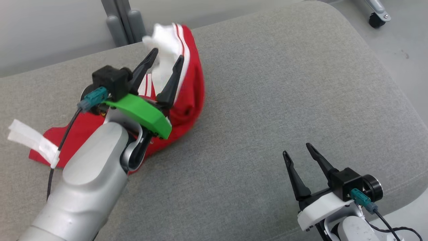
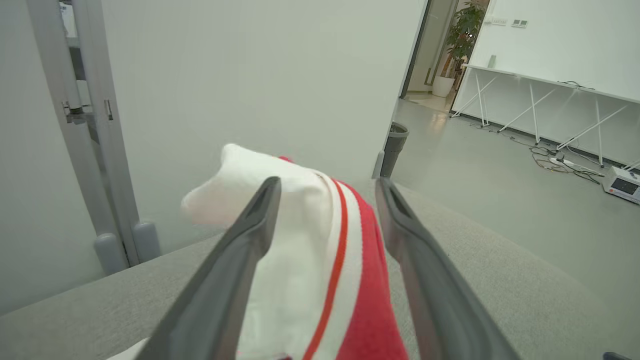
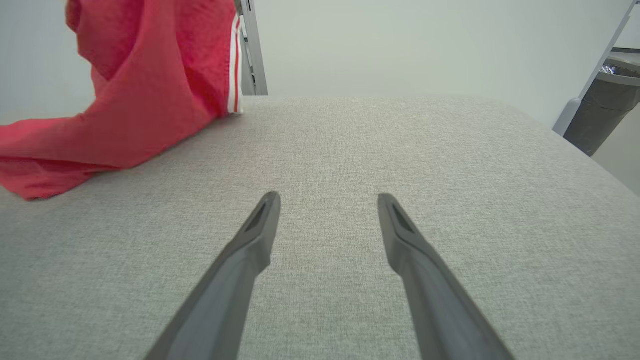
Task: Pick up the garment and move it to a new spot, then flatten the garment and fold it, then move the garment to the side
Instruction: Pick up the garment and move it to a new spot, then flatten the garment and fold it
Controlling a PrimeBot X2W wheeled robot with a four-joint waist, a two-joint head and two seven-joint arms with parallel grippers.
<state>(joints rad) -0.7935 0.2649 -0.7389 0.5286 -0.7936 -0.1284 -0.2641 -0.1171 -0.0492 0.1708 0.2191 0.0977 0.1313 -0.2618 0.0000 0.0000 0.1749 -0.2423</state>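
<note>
Reaching forward, left arm (image 1: pixel 87 187), jaws wide around loose garment (image 1: pixel 192 97); right jaws wide, empty.

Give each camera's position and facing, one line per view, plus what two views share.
Head view: from the head, down onto the grey cushion; left arm and right arm show, jaws open.
Left wrist view: along open left jaws straddling the garment, toward a wall.
Right wrist view: low over the cushion, along open right jaws.
Shared: both wrist views catch the garment.

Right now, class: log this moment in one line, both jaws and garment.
left gripper: jaws open, white hem between them | right gripper: jaws open over bare cushion | garment: red, one end raised
</note>
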